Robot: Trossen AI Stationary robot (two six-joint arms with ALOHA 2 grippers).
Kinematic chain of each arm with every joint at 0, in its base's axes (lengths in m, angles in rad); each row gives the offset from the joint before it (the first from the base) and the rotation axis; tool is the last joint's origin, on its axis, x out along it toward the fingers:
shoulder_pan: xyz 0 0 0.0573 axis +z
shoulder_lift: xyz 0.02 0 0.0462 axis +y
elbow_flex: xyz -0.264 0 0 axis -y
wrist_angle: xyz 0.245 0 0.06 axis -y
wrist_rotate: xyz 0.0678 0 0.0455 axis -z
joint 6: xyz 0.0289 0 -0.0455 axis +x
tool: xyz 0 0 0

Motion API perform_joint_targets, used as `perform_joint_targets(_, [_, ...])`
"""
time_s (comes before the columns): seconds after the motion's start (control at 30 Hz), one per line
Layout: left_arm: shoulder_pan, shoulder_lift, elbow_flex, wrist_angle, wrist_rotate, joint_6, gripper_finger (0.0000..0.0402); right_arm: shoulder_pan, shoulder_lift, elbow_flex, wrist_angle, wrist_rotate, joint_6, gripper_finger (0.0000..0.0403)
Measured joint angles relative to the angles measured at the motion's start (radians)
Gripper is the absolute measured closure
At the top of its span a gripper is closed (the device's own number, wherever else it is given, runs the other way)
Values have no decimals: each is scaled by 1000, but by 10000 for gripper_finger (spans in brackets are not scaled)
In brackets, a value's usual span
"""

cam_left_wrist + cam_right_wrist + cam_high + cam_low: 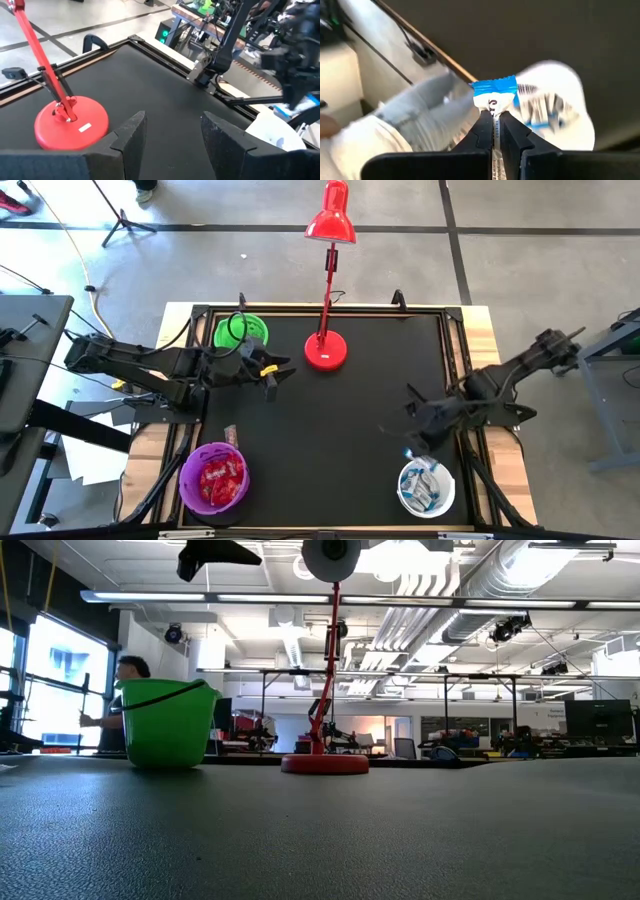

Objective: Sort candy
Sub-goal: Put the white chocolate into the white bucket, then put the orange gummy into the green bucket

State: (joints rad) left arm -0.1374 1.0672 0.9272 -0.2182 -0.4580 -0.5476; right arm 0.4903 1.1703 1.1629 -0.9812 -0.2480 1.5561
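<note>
The right pincer was clamped on a blue-and-white wrapped candy around its middle, above the white bowl. Light and crinkly, it probably gripped best there. The left pincer stood open, empty.

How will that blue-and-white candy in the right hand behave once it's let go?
The blue-and-white candy looks light, and the right hand holds it around its middle. The wrapper looks crinkly and floppy, so it may cling briefly. Probably it drops without rolling, toward the white bowl.
</note>
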Motion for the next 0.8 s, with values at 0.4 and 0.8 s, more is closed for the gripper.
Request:
perform_joint_targets(0.4, [36, 0, 0, -8, 16, 2, 227, 193, 105, 0, 37, -59, 111, 375])
perform_joint_targets(0.8, [36, 0, 0, -57, 126, -1, 227, 242, 152, 0, 84, -101, 146, 275])
